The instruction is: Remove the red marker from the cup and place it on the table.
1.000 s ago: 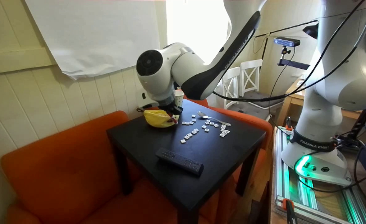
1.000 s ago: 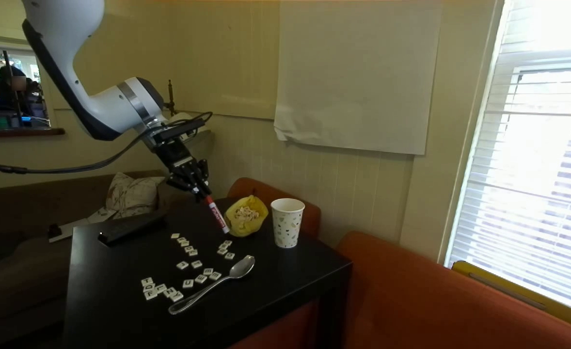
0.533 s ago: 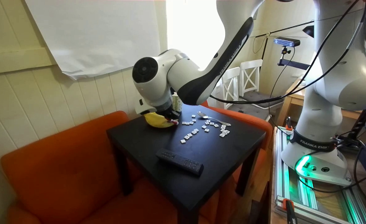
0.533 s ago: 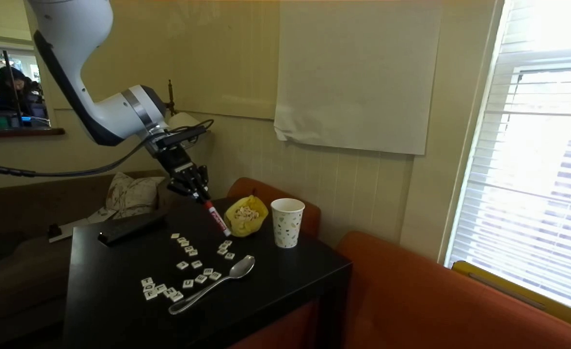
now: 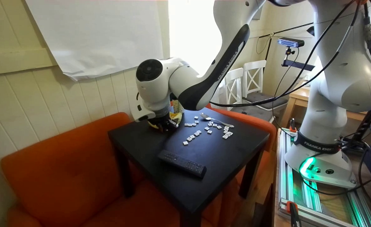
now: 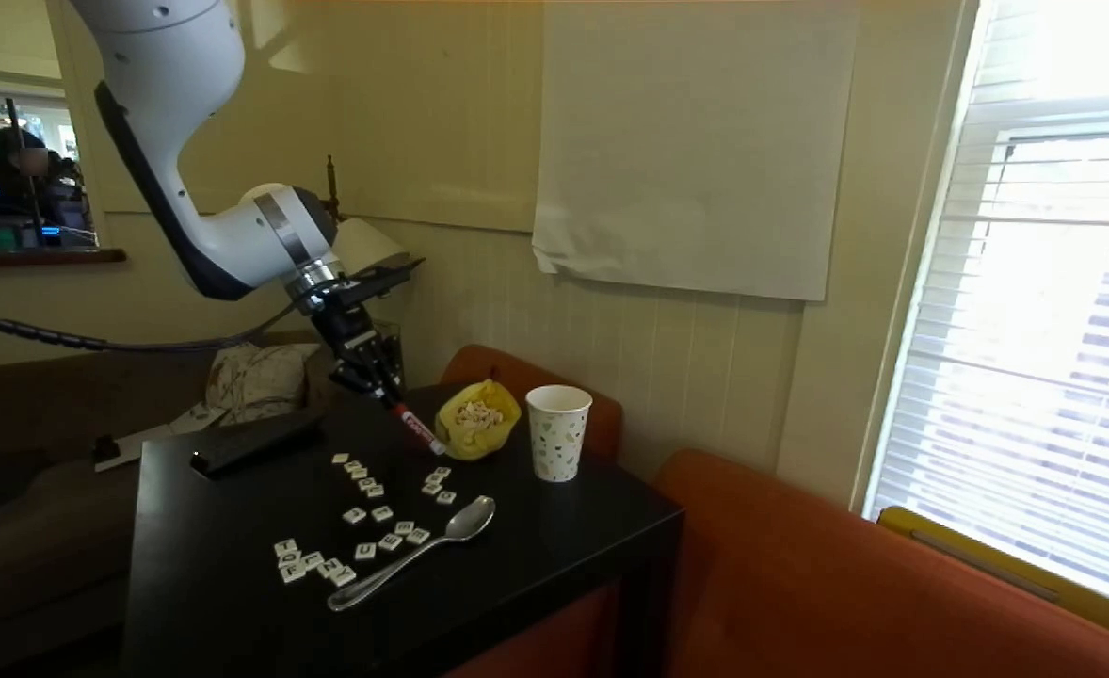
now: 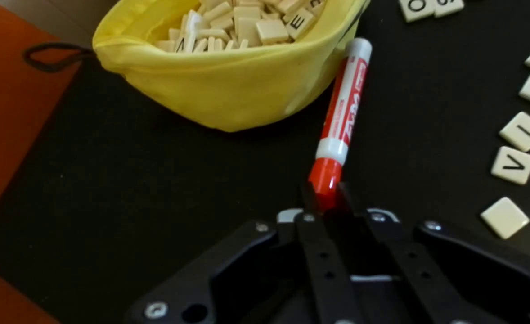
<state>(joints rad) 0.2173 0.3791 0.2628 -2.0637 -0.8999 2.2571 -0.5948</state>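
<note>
Tool point(image 7: 327, 198) pinched on red marker point(image 7: 343, 99), red end gripped, white end nr yellow bag point(image 7: 229, 90)

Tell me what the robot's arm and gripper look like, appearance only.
The arm is white and rounded, with a black strip lettered FRANKA EMIKA. Black cables run alongside, and a green light glows on its white base. The gripper is black, with narrow jaws, angular linkages and silvery screws.

The bent arm point(image 6: 234, 250) slants downward, its black fingers point(image 7: 317, 245) close together, a narrow gap between.
</note>
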